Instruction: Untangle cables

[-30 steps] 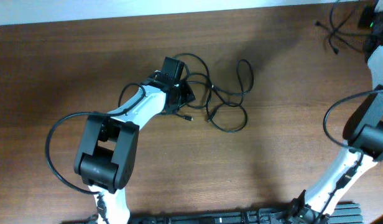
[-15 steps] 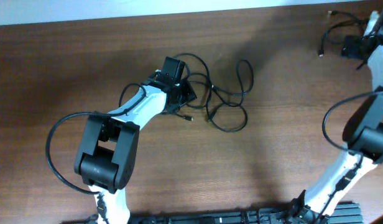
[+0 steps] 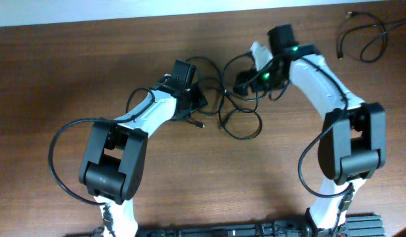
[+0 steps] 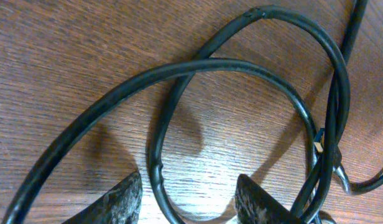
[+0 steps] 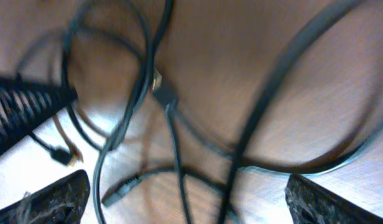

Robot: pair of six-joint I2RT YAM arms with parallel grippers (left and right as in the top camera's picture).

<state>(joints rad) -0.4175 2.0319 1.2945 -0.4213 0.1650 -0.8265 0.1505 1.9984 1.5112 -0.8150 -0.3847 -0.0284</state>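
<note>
Thin black cords with small metal-tipped plugs are counted as follows. One loose cord (image 3: 364, 39) is laid alone at the table's far right corner. The rest are knotted into a tangle (image 3: 226, 99) at mid-table, and how many are in it cannot be told.

Two grippers are seen. The left gripper (image 3: 194, 99) is set low over the tangle's left side. Its jaws are held apart, with one strand lying between the fingertips (image 4: 126, 199) and nothing clamped. The right gripper (image 3: 246, 82) is placed over the tangle's upper right, with its jaws spread wide around nothing.

A brown wood-grain table (image 3: 71, 72) is spread beneath, bordered by a pale wall strip (image 3: 190, 8) at the far edge.
</note>
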